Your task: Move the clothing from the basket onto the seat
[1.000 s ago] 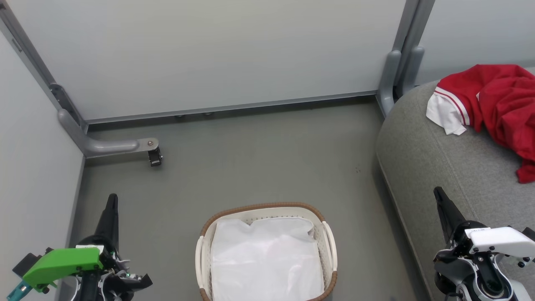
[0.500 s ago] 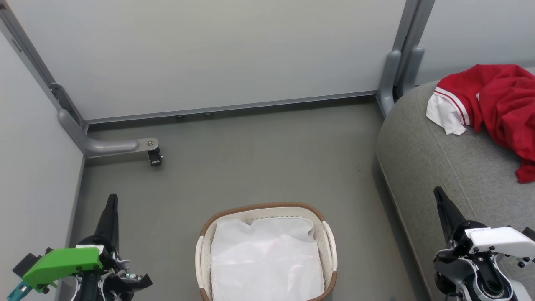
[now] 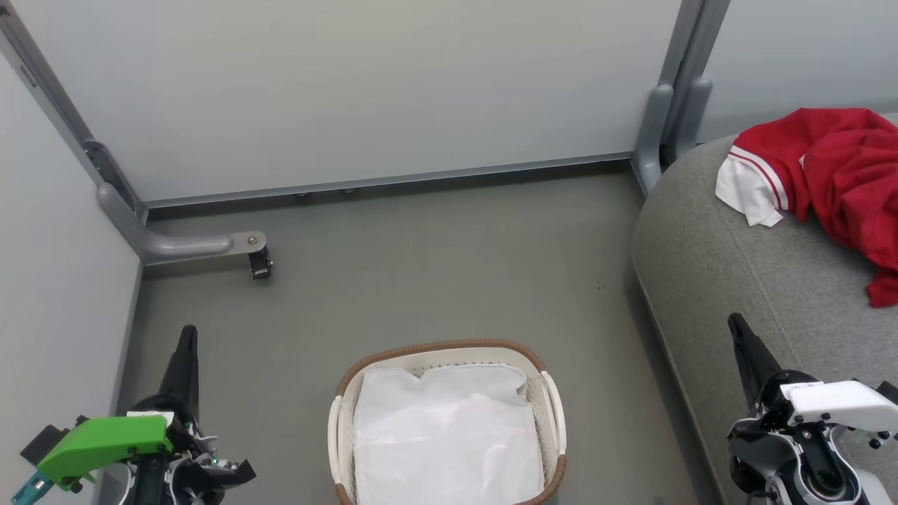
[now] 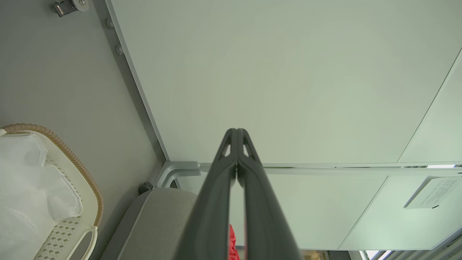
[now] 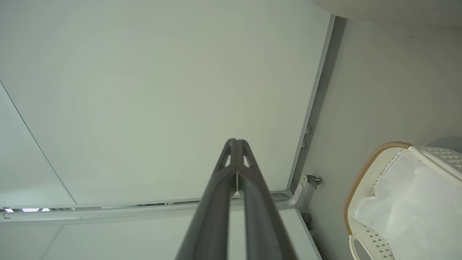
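Red clothing [image 3: 842,175] with a white striped cuff lies crumpled on the grey seat [image 3: 744,280] at the right. The white basket [image 3: 554,403] with its brown rim stands on the floor at bottom centre, holding a plain white liner sheet [image 3: 449,435]. My left gripper [image 3: 188,335] is at the lower left, shut and empty, left of the basket. My right gripper [image 3: 735,322] is shut and empty over the seat's front edge. In the left wrist view a sliver of red clothing [image 4: 232,242] shows between the shut fingers [image 4: 216,202].
Grey partition walls [image 3: 351,91] close off the back and left. A metal bracket with a caster [image 3: 256,259] juts onto the floor at the left. A post [image 3: 666,119] stands in the corner by the seat. Grey floor [image 3: 435,266] lies between basket and wall.
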Motion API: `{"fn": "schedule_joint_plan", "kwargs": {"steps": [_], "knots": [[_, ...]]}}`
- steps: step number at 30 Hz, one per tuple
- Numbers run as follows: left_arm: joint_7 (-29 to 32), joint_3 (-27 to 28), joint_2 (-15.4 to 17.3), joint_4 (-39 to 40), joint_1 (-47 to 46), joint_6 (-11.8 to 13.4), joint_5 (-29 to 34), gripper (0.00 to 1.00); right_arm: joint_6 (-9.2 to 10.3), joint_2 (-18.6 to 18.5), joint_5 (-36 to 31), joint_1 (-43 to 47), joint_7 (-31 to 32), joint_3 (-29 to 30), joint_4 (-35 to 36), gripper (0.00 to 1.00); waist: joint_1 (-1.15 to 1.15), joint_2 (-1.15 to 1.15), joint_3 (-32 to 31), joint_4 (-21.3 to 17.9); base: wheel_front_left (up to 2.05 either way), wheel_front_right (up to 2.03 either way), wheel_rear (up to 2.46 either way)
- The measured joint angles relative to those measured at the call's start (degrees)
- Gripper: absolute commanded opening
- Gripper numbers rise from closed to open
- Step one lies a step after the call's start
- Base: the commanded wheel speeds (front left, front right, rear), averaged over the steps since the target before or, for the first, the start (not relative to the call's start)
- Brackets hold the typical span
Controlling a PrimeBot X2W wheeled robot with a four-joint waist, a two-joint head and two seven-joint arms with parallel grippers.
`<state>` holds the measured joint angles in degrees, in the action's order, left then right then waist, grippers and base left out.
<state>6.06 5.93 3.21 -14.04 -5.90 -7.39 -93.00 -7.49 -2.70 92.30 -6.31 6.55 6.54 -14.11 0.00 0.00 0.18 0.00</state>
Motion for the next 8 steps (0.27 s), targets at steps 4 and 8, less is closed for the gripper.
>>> {"fn": "schedule_joint_plan", "kwargs": {"steps": [4, 8], "knots": [[0.01, 0.03, -0.01, 0.0, 0.0, 0.0, 0.0, 0.0, 0.0, 0.0, 0.0, 0.0, 0.0, 0.0, 0.0, 0.0, 0.0, 0.0, 0.0, 0.0, 0.0, 0.0, 0.0], [0.18, 0.07, -0.02, 0.0, -0.01, 0.0, 0.01, 0.0, 0.0, 0.0, 0.0, 0.0, 0.0, 0.0, 0.0, 0.0, 0.0, 0.0, 0.0, 0.0, 0.0, 0.0, 0.0]]}}
